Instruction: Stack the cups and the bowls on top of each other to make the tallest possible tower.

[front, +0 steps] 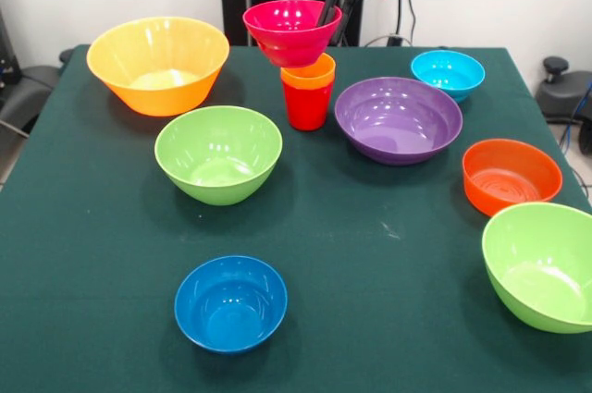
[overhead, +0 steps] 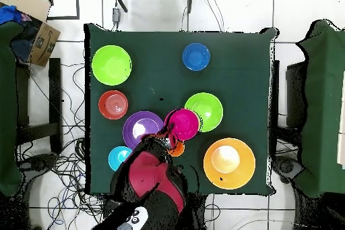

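Observation:
A red cup [front: 306,108] stands mid-table with an orange cup [front: 310,73] nested in it; the orange cup also shows in the overhead view [overhead: 177,150]. The small pink bowl [front: 287,30] [overhead: 184,123] is in the air in front of the orange cup, slightly off to the left. My gripper [front: 335,12] [overhead: 170,133] comes down from above and is shut on the pink bowl's right rim, one finger inside and one outside.
Around the cups stand the large yellow-orange bowl [front: 158,65], a lime green bowl [front: 218,153], the purple bowl [front: 398,119], the light blue bowl [front: 448,73], the orange bowl [front: 511,176], a second lime green bowl [front: 541,264] and the dark blue bowl [front: 230,302].

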`<state>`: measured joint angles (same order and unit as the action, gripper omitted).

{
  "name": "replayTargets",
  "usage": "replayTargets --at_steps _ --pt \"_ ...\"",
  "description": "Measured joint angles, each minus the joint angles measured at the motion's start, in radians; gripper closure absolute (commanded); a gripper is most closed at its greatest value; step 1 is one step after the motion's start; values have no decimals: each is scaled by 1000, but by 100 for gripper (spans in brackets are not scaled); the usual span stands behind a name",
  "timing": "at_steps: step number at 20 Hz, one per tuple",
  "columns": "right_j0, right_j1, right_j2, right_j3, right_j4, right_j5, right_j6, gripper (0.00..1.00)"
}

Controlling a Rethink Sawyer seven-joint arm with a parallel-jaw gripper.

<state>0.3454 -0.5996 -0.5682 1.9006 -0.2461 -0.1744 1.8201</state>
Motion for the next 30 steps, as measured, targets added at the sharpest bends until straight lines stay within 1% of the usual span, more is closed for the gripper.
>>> replayTargets --at_steps 16,30 --pt "-22 -11 27 22 0 -1 36 100" --pt "-26 -36 75 47 0 -1 40 100"
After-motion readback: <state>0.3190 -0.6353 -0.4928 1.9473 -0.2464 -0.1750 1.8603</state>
